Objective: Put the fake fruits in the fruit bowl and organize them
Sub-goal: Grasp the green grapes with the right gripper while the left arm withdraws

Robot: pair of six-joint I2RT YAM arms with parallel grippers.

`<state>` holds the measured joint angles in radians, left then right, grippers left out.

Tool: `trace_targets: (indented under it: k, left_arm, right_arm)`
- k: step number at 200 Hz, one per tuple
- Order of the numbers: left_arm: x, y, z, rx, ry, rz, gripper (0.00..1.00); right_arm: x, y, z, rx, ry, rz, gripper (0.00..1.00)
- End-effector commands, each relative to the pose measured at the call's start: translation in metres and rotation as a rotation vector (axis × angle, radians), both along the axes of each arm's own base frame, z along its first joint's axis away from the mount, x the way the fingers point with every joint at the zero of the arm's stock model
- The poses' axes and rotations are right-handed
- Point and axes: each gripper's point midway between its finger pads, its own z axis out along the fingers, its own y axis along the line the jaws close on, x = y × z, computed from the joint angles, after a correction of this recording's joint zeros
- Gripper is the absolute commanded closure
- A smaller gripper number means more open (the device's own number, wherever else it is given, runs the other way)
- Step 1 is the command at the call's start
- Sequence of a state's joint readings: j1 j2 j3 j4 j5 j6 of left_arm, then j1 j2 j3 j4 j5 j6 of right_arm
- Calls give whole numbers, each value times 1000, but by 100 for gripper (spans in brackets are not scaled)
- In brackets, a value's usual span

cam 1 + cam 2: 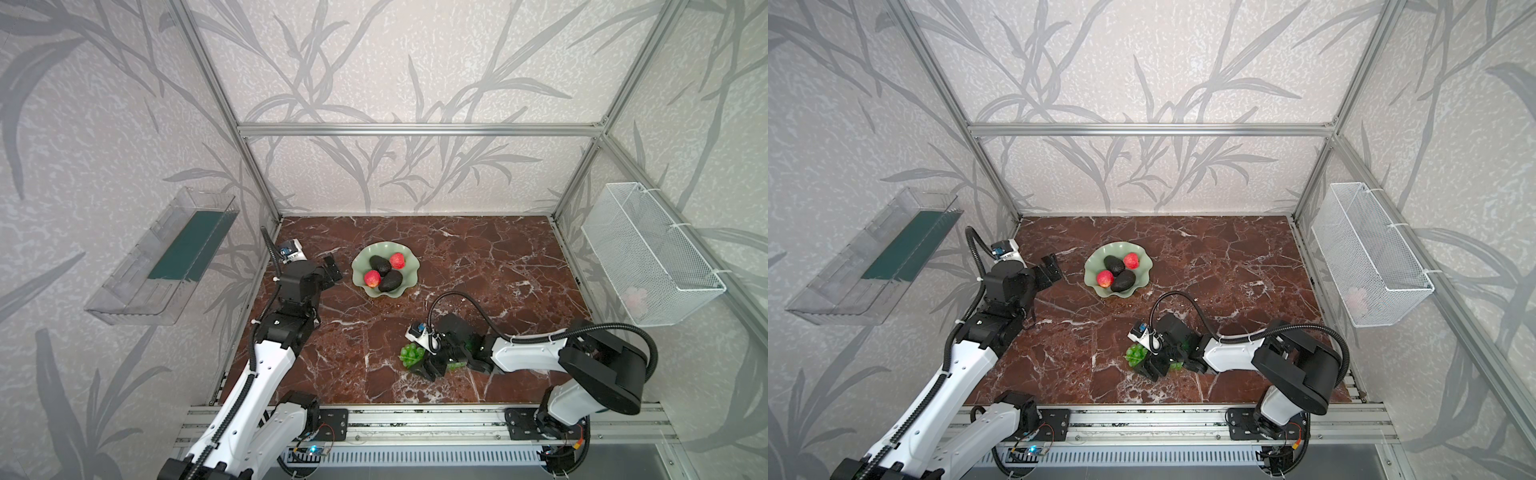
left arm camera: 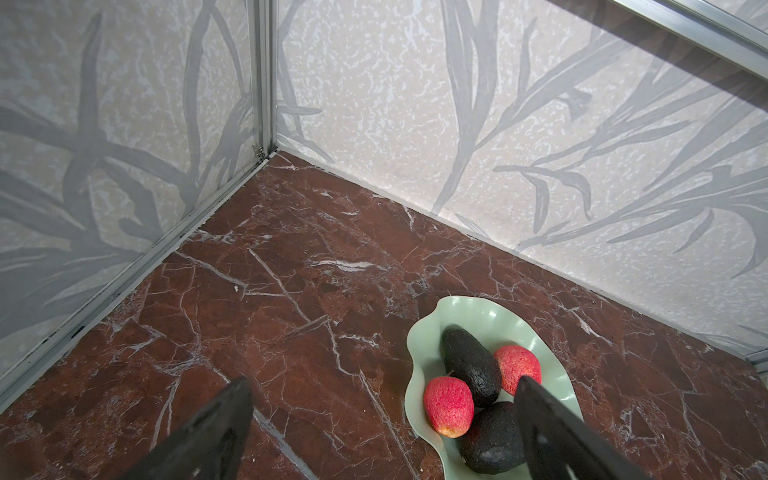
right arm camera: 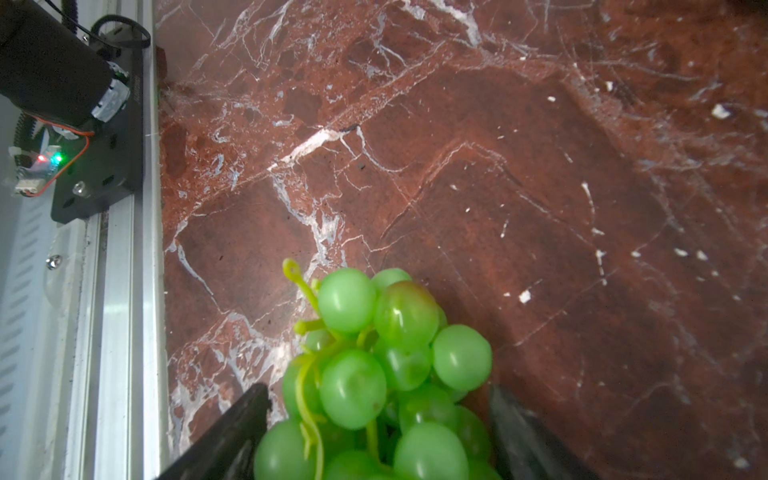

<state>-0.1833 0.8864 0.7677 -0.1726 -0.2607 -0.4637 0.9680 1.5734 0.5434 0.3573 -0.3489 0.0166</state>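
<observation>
The pale green fruit bowl (image 1: 360, 266) (image 1: 1093, 266) (image 2: 419, 345) holds two dark avocados (image 1: 380, 264) (image 1: 390, 281) (image 2: 469, 365) and two red peach-like fruits (image 1: 397, 260) (image 1: 372, 279) (image 2: 449, 407). The bunch of green grapes (image 1: 411, 355) (image 1: 1136, 354) (image 3: 374, 365) lies on the marble near the front. My right gripper (image 1: 430, 366) (image 3: 377, 390) straddles the bunch, one finger on each side and very close to the grapes. I cannot tell whether they press on it. Just left of the bowl, my left gripper (image 1: 333, 268) (image 2: 384, 380) hangs open and empty.
A clear plastic tray (image 1: 166, 257) hangs on the left wall. A white wire basket (image 1: 652, 257) hangs on the right wall. The aluminium rail (image 1: 415, 419) with the arm bases runs along the front edge of the marble, close to the grapes.
</observation>
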Motion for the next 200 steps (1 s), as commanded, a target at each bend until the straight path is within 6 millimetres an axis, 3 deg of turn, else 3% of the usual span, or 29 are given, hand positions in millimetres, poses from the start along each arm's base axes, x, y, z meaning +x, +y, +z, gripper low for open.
trace_targets:
  k: [1, 62, 121, 152, 170, 200]
  left_arm:
    - [-4, 4, -6, -4, 17, 14, 1]
    - [-5, 7, -7, -7, 18, 22, 1]
    - [-7, 10, -6, -5, 18, 32, 1]
    - [-8, 12, -7, -3, 20, 36, 1]
    - [-8, 12, -8, -4, 23, 37, 1]
    - [-8, 11, -10, -5, 28, 35, 1]
  right_arm:
    - [7, 13, 11, 44, -33, 5, 27]
    - [10, 14, 15, 51, -29, -22, 50]
    - [13, 22, 44, 98, -36, -18, 67]
    - [16, 23, 56, 95, -44, -28, 70]
    - [16, 23, 57, 83, -40, -24, 66]
    - [16, 15, 41, 16, -31, -37, 28]
